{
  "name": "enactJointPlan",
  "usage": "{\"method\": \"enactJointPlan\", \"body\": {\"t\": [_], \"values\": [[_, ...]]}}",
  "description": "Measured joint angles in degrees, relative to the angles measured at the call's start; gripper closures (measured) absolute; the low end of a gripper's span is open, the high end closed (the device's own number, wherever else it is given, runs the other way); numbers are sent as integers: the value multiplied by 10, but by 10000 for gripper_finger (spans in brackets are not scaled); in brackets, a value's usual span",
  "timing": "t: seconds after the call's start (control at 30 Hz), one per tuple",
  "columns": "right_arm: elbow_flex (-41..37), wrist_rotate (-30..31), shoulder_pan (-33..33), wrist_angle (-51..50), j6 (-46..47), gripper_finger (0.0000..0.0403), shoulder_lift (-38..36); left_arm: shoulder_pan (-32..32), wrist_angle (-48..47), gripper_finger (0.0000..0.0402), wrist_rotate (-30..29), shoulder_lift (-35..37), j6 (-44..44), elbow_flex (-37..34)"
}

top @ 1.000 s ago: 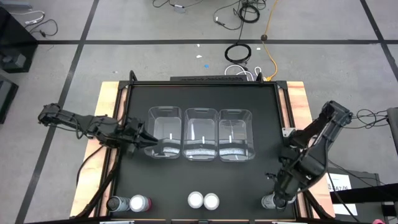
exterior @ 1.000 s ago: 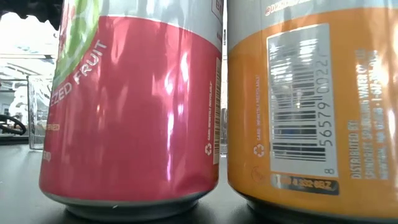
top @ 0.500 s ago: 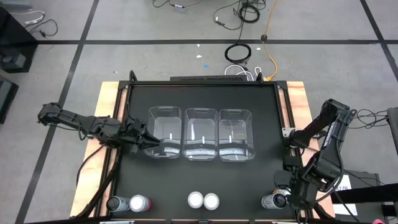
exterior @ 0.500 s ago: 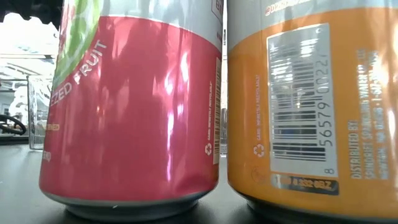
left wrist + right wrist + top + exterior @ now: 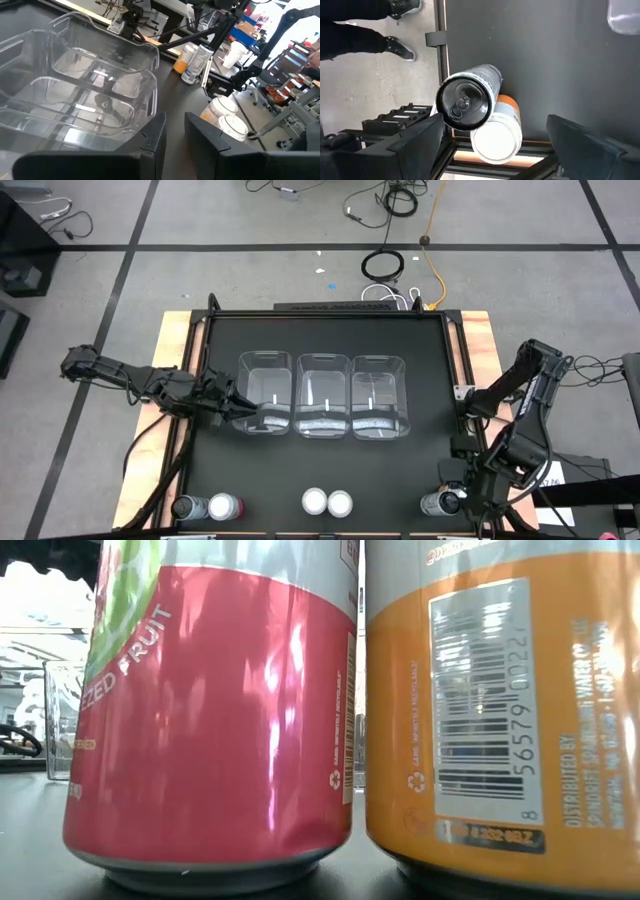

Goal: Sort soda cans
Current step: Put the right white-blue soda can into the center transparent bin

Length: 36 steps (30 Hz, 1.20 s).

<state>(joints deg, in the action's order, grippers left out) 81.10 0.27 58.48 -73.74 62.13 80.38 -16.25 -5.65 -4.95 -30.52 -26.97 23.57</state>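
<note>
— Now, where is the right gripper (image 5: pixel 462 502)?
— Held high over the table's near right corner, fingers spread wide above the grey can (image 5: pixel 468 98) and orange can (image 5: pixel 498 131).
— The left gripper (image 5: pixel 243 412)?
— Stretched to the left bin (image 5: pixel 266 376), fingers nearly closed, empty.

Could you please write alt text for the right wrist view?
A grey can and an orange can stand touching at the black table's edge, below the right gripper's open fingers. A person's shoe shows on the floor beyond.
</note>
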Motion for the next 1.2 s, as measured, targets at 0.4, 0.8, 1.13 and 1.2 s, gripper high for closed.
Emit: {"method": "enactJointPlan", "body": {"t": [0.4, 0.8, 1.13, 1.2], "values": [[0, 37, 0, 40, -15, 55, 0, 0, 0, 322, 3, 0, 19, 0], [0, 86, 0, -2, 62, 9, 0, 0, 0, 322, 3, 0, 19, 0], [0, 85, 0, 31, 103, 13, 0, 0, 7, 322, 3, 0, 18, 0], [0, 86, 0, 31, 95, 13, 0, 0, 7, 322, 3, 0, 18, 0]]}}
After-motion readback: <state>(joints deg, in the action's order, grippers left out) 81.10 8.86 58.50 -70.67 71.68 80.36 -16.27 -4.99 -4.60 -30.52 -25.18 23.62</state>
